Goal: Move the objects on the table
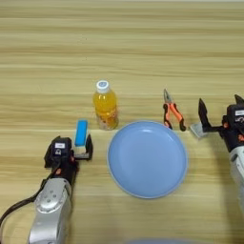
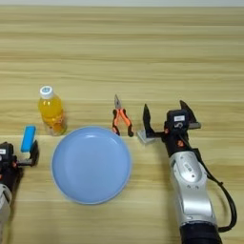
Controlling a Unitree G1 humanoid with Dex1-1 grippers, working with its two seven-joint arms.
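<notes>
We count one small clear bottle of orange liquid with a white cap (image 1: 105, 106), one small flat bright-blue rectangular bar (image 1: 81, 133), one round light-blue plate (image 1: 147, 158), one pair of orange-handled pliers (image 2: 121, 119) and two grippers. All sit on a wide light-tan wooden table (image 1: 122, 43) with horizontal grain stripes; the table fills both views.

The left gripper (image 1: 82, 144) rests at the blue bar's near end, its black fingers on either side of the bar, though we cannot tell whether they press it. The bottle stands upright beyond and right of this gripper, the plate to its right.

The right gripper (image 2: 164, 113) has its fingers spread wide, pinching nothing. The pliers lie just left of it, the plate nearer and further left.
</notes>
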